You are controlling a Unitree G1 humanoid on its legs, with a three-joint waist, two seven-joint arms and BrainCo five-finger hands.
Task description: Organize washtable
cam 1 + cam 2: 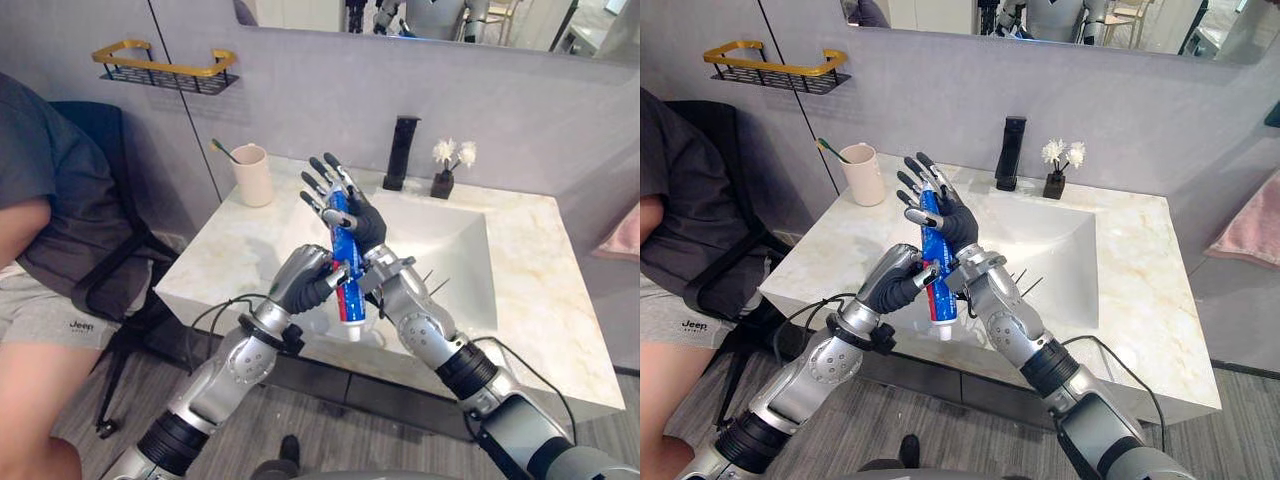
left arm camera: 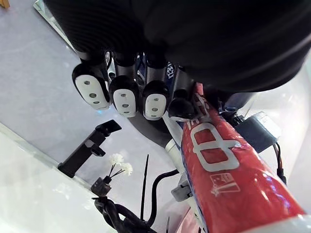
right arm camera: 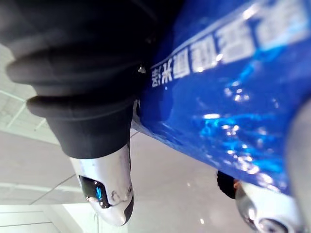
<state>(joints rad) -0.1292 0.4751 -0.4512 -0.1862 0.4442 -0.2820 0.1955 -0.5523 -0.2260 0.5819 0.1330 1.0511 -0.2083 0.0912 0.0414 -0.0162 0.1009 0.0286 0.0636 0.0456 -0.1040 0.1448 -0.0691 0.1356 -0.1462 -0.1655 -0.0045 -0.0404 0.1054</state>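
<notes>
Pointing cap-down, toothpaste tube (image 1: 349,296) stands upright.

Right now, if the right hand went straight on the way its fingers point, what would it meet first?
The right hand would probably reach the grey back wall between beige cup and black tap; depth unclear.
</notes>
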